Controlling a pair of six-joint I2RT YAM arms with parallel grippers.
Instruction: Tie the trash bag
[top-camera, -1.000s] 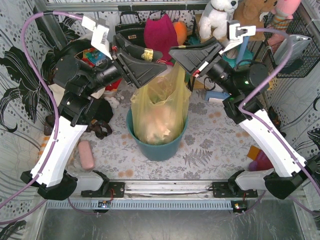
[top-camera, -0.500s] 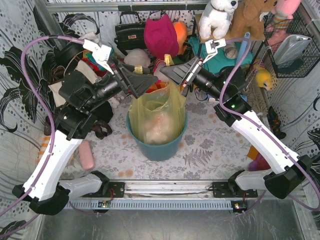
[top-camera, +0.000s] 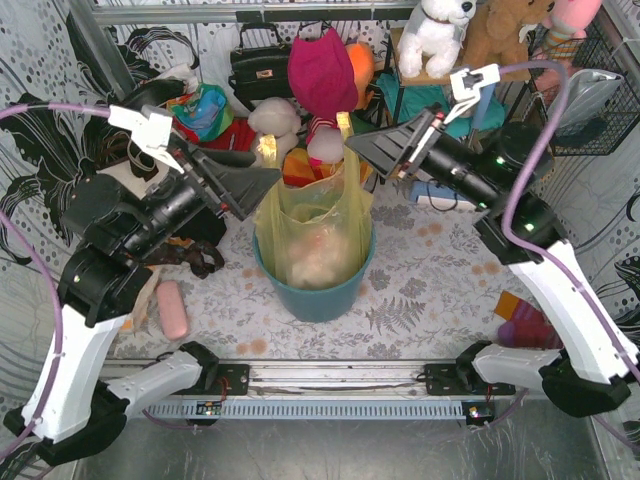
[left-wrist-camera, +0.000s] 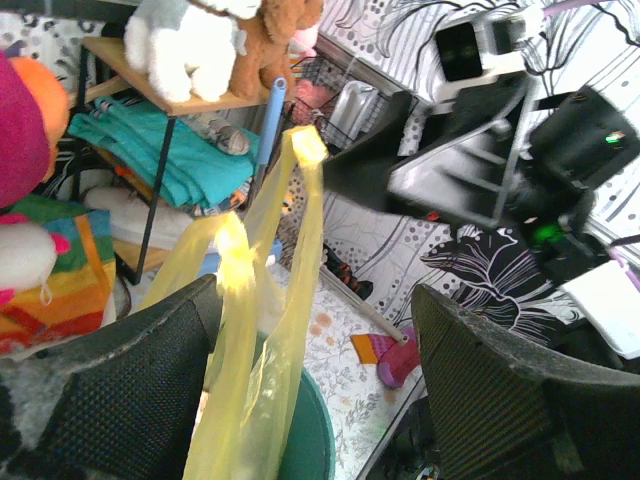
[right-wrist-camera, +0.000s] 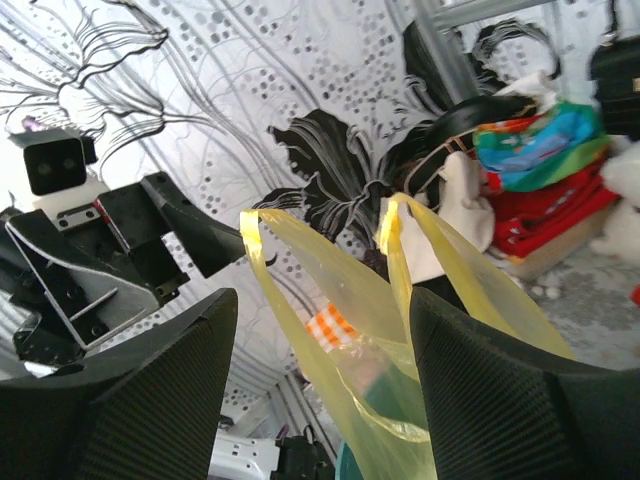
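The yellow-green trash bag (top-camera: 315, 225) sits in the teal bin (top-camera: 320, 295) at the table's middle, with pale crumpled paper showing through. Its two handle loops stand up loose. My left gripper (top-camera: 262, 172) is open at the bag's upper left. In the left wrist view (left-wrist-camera: 315, 300) the bag's handles (left-wrist-camera: 262, 300) hang between the wide jaws, close to the left finger (left-wrist-camera: 120, 390). My right gripper (top-camera: 365, 150) is open at the bag's upper right. In the right wrist view (right-wrist-camera: 322, 300) both loops (right-wrist-camera: 300, 270) rise between its jaws, ungripped.
Stuffed toys (top-camera: 435, 35), a black handbag (top-camera: 258, 70) and a magenta cloth (top-camera: 322, 72) crowd the back. A pink block (top-camera: 174, 310) lies at the left and a pink-orange sock (top-camera: 520, 320) at the right. A wire basket (top-camera: 585, 100) hangs at the far right.
Both grippers were close together over the bag's top a second ago. They have drawn apart, the left one down and left, the right one right, and the bag's top has sunk lower.
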